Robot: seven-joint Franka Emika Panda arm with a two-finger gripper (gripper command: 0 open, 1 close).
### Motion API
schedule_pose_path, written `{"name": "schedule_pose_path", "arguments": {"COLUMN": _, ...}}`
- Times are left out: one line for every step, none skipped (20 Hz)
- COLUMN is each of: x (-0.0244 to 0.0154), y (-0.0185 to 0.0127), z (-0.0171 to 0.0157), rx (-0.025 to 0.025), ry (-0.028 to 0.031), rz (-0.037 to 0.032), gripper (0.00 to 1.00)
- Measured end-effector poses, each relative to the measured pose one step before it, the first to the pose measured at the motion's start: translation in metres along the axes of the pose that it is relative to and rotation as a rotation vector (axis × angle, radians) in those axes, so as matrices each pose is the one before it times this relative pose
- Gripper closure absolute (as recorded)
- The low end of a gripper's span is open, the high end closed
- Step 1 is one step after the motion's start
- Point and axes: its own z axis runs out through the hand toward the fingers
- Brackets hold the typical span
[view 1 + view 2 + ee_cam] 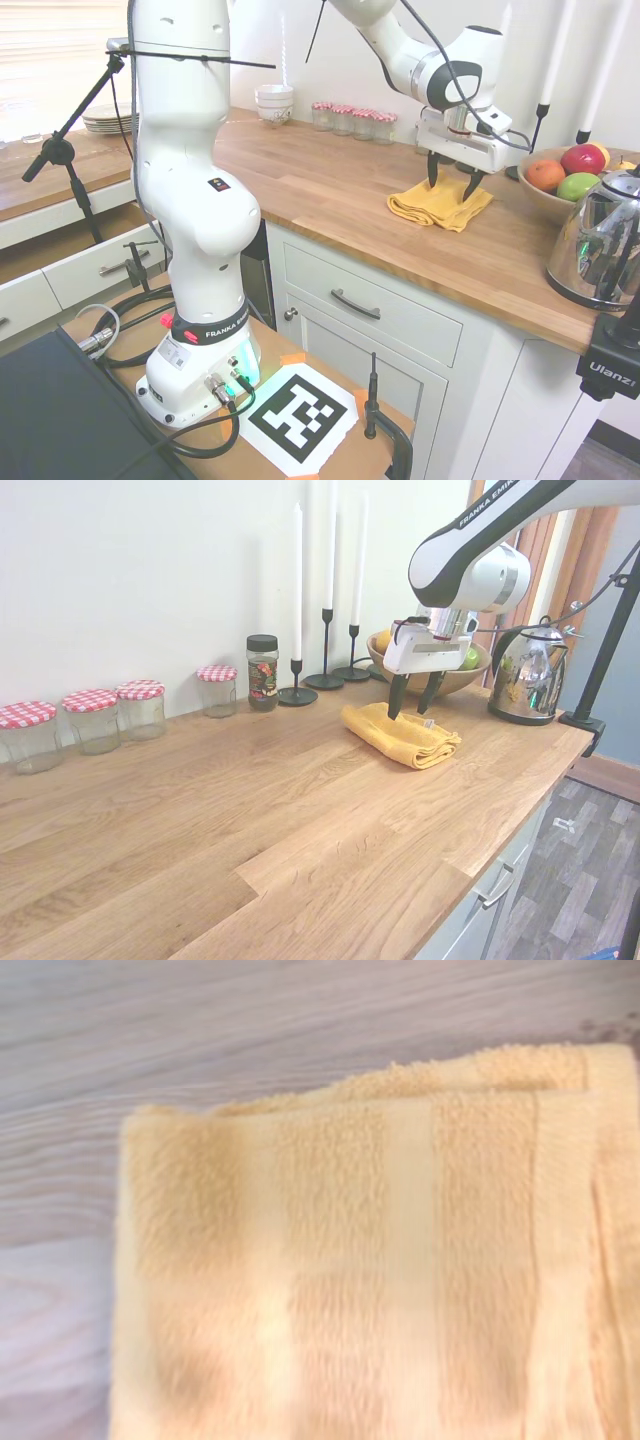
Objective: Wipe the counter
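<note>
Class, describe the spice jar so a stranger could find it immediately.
Follow the wooden counter along the white wall to the black candlesticks. Left of them stands the spice jar: taller, black-lidded, labelled, unlike the squat red-checked jars beside it.

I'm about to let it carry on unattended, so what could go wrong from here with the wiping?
1. The open claw is over the folded yellow towel; it may pinch only the top layer, so the towel unfolds or drags.
2. The kettle and fruit bowl stand close by; a wide sweep could knock them.
3. The candlesticks look tippable if the arm swings toward the wall across the counter.
</note>
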Motion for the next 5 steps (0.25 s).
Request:
{"name": "schedule_pose_path", "arguments": {"x": -0.00193, "y": 0.00177, "z": -0.00378, "rx": 0.00479, "ry": 0.00152, "rz": -0.00012, "gripper": 0.0}}
{"name": "schedule_pose_path", "arguments": {"x": -0.00226, "y": 0.0015, "z": -0.00255, "rx": 0.00313, "ry": -0.00018, "rz": -0.00057, "gripper": 0.0}}
{"name": "schedule_pose_path", "arguments": {"x": -0.00141, "y": 0.0009, "z": -0.00072, "rx": 0.00093, "ry": -0.00125, "rz": -0.00006, "gripper": 0.0}}
{"name": "schedule_pose_path", "arguments": {"x": -0.00049, "y": 0.00031, "z": -0.0002, "rx": 0.00021, "ry": -0.00133, "rz": 0.00024, "gripper": 0.0}}
{"name": "schedule_pose_path", "arguments": {"x": -0.00021, "y": 0.00013, "z": 0.00016, "rx": -0.00011, "ry": -0.00195, "rz": 0.00052, "gripper": 0.0}}
